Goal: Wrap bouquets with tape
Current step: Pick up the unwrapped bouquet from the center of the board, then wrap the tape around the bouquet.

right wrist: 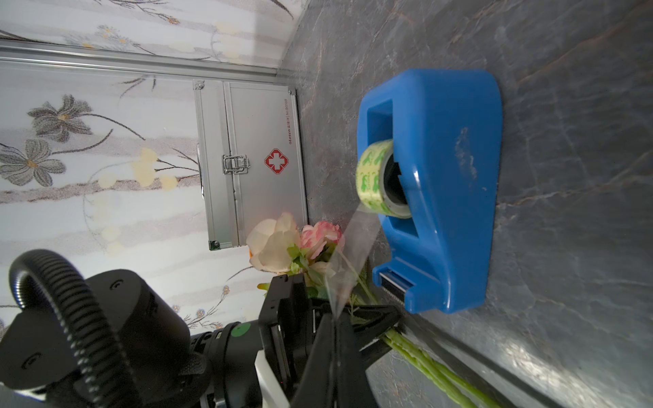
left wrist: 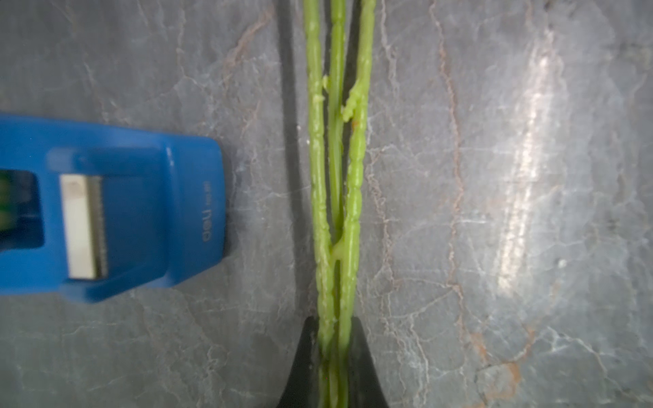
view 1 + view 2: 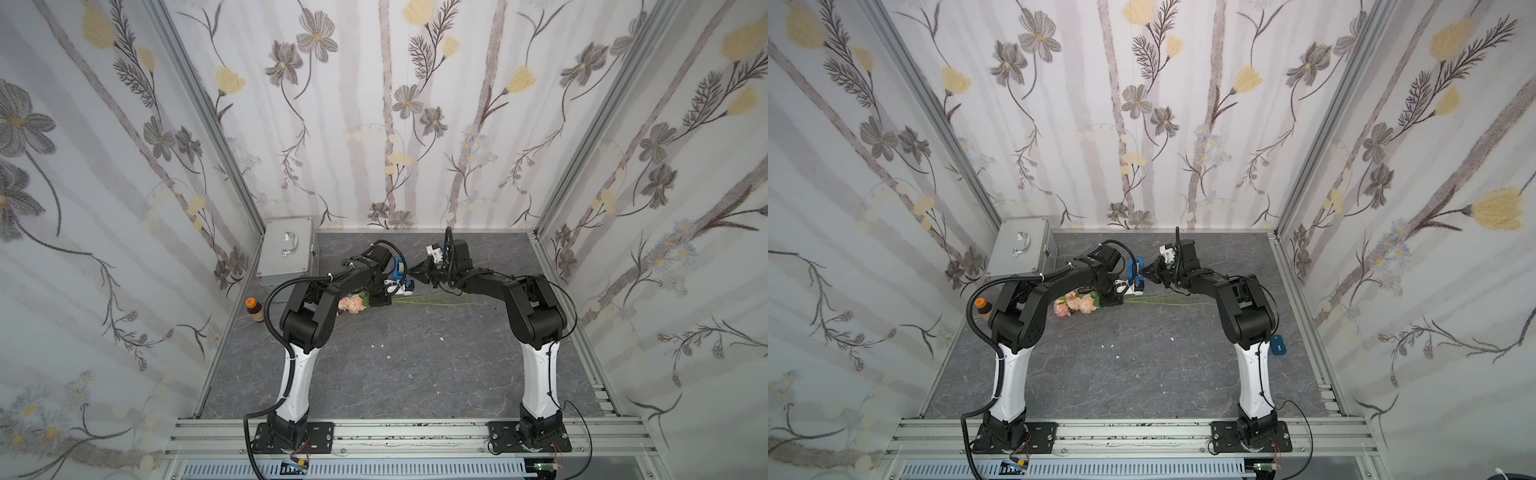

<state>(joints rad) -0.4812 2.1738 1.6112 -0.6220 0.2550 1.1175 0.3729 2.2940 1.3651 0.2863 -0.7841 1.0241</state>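
Grey worktop (image 3: 415,374), centre frame: left claw (image 2: 334,332) reaches low, clamped on bouquet (image 2: 318,176) stems; right claw (image 1: 334,319), tilted toward it, pinches the tape (image 1: 371,176) strip

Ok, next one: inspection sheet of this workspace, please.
Surface: grey marbled table, a few white scraps.
Job's things: bouquet lying on the table, stems beside the blue tape dispenser; clear tape strip drawn out of it.
Clutter: silver first-aid case, brown bottle, dark-blue block.
Grippers: left gripper shut on the stems; right gripper shut on the tape strip.
Cables: black ribbed hose along the left arm; thin wire by the right base.
Surroundings: flowered wallpaper walls, aluminium frame rail.
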